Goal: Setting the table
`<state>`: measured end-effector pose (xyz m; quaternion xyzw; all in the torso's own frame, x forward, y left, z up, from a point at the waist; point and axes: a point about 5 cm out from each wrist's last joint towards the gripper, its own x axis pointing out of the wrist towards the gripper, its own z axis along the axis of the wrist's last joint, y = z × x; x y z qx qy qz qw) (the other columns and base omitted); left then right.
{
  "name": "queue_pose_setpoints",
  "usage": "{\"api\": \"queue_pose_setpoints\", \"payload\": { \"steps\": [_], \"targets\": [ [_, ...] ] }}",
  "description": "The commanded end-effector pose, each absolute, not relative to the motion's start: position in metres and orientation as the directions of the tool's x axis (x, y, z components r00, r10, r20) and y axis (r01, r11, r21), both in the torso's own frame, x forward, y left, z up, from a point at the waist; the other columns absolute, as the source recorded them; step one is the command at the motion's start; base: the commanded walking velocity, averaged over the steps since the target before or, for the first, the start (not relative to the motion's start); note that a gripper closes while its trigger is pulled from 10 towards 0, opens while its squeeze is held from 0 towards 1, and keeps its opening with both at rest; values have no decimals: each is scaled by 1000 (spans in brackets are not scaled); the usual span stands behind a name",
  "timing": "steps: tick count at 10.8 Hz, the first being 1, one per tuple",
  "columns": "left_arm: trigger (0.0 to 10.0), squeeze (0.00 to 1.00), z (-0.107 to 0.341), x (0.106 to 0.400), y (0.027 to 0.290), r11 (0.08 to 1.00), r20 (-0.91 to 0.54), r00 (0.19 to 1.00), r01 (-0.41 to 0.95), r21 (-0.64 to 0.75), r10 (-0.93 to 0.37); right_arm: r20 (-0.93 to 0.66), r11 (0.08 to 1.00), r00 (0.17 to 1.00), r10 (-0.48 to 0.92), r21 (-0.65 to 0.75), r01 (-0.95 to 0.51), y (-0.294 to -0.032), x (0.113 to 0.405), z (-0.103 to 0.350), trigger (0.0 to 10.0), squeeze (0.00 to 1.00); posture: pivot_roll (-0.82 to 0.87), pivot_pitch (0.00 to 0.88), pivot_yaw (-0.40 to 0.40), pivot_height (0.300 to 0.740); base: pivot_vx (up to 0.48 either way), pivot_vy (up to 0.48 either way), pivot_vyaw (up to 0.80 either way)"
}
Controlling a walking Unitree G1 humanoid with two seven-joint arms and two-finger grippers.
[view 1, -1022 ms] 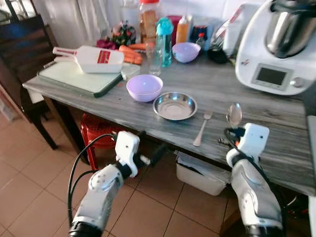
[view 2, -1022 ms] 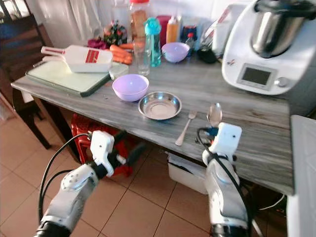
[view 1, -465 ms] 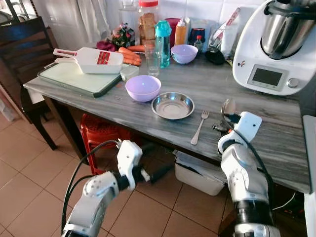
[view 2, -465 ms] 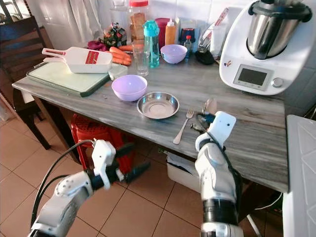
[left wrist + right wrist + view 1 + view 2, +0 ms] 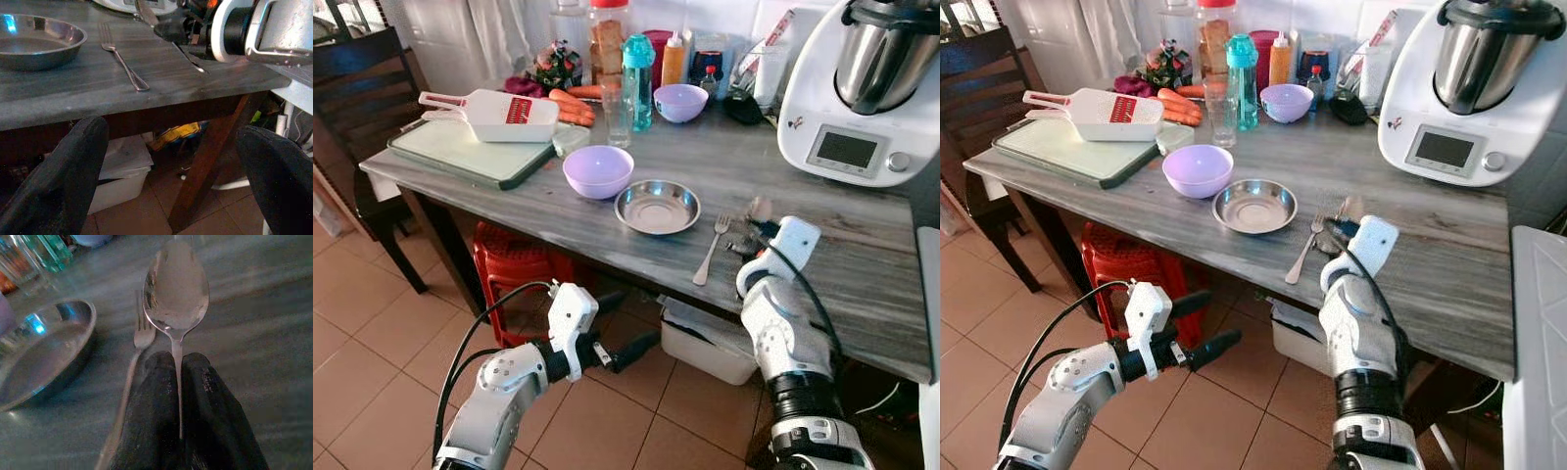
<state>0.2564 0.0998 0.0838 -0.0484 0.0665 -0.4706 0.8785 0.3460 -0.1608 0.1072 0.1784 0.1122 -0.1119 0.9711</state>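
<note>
My right gripper (image 5: 745, 241) hovers low over the grey wooden table (image 5: 862, 284), shut on the handle of a metal spoon (image 5: 176, 289). The spoon's bowl (image 5: 761, 209) points away from me, just right of a fork (image 5: 710, 253) lying on the table. A steel bowl (image 5: 658, 207) sits left of the fork, with a purple bowl (image 5: 598, 171) beyond it. My left gripper (image 5: 628, 323) hangs open below the table's front edge, with nothing between its fingers (image 5: 63, 171).
A cutting board (image 5: 470, 152) with a white grater (image 5: 494, 116) lies at the table's left end. Bottles, a glass (image 5: 617, 122) and carrots line the back. A large kitchen machine (image 5: 862, 88) stands at right. A red stool (image 5: 514, 269) and white bin (image 5: 710, 348) sit underneath.
My right gripper has carried the spoon left and lower, closer to the fork. The left arm has dropped a little further below the table edge.
</note>
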Motion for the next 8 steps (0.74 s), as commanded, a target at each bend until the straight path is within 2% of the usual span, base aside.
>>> {"api": "queue_pose_setpoints", "payload": {
  "steps": [1, 8],
  "targets": [
    [10000, 0, 87, 255, 100, 544, -69, 540, 828, -137, -839, -239, 908, 954, -181, 332, 255, -163, 352, 113, 10000, 0, 67, 0, 2, 740, 0, 0, 0],
    [10000, 0, 90, 253, 104, 556, -84, 550, 822, -122, -831, -287, 888, 942, -173, 369, 275, -165, 370, 104, 10000, 0, 105, 0, 3, 740, 0, 0, 0]
  ]
}}
